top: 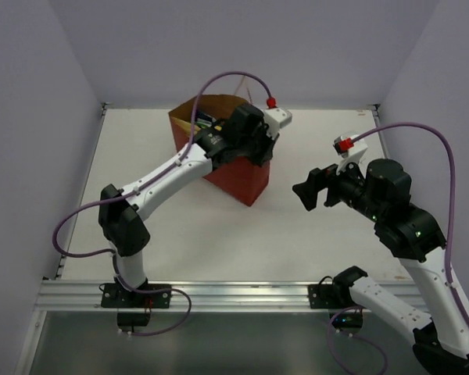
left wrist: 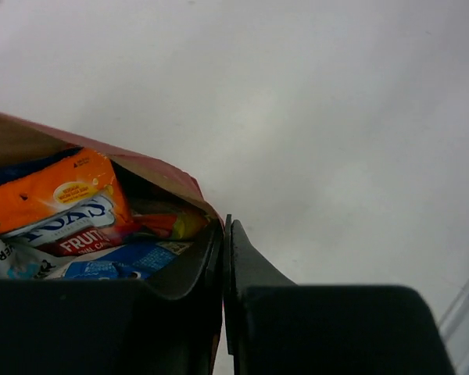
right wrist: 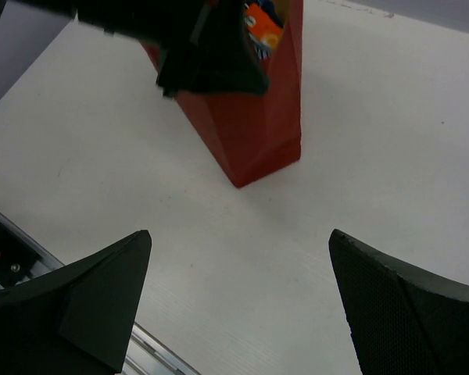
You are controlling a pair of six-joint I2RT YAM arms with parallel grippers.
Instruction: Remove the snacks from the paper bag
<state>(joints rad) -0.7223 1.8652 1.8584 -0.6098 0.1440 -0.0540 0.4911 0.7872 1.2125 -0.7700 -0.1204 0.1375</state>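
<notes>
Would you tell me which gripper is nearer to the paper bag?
Left. The left gripper is pinching the paper bag at its top edge; the right gripper hangs open over the table, well clear of the bag's right side.

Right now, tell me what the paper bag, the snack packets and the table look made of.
Paper bag: stiff paper, matte red outside, brown inside, sharply creased. Snack packets: probably thin plastic film, glossy, crinkled, printed. Table: matte white board, perhaps plastic or laminate; hard to tell.
</notes>
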